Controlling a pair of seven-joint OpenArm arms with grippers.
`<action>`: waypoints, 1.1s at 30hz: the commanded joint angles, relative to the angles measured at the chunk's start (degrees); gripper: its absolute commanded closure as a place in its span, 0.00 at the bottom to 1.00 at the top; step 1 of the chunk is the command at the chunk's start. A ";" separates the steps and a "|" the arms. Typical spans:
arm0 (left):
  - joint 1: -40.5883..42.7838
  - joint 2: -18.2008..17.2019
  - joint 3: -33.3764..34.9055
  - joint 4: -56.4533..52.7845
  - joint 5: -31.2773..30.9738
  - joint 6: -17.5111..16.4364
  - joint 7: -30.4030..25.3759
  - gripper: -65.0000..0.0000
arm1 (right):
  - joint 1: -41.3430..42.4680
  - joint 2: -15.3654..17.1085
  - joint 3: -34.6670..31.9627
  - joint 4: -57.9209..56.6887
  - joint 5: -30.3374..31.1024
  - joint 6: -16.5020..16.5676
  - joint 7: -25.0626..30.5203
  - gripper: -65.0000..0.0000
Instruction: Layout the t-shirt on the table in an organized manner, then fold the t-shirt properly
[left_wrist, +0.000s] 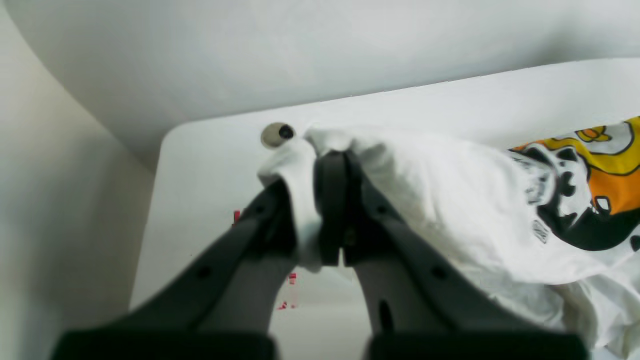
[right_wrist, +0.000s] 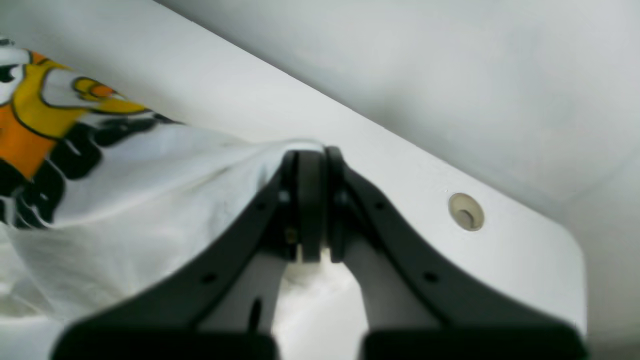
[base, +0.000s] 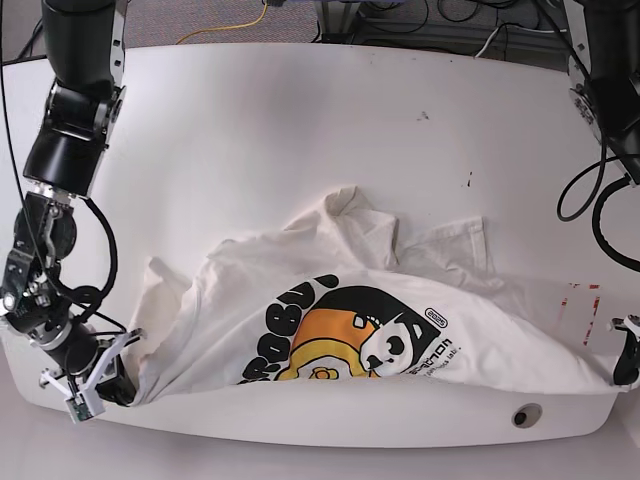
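Two arms worked over the large white glossy table (base: 300, 110), at whose near edge they held the white cotton t-shirt (base: 400, 300) with its orange, yellow and black cartoon print (base: 345, 345) facing up. The shirt's near side was held stretched in the air between the grippers, its upper part rumpled toward the middle. The left gripper (left_wrist: 332, 165) was clamped on a bunched white corner beside a round grommet hole (left_wrist: 277, 135). The right gripper (right_wrist: 310, 160) pinched the opposite corner, jaws closed on cloth. Small red tape marks (base: 590, 300) sat near the left gripper.
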 joint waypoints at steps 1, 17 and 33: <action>-2.47 -1.20 -0.32 -1.54 0.20 0.12 -3.47 1.00 | 3.92 -0.31 -0.43 -5.12 -2.54 -0.58 4.74 1.00; -4.49 -1.29 -0.23 -8.92 4.77 0.12 -6.81 1.00 | 13.41 -4.36 -1.75 -28.95 -16.61 -0.58 20.82 0.10; -3.26 -1.29 -0.23 -8.66 4.77 0.12 -6.81 1.00 | -0.57 -5.06 5.20 -2.49 4.84 -0.58 -11.70 0.00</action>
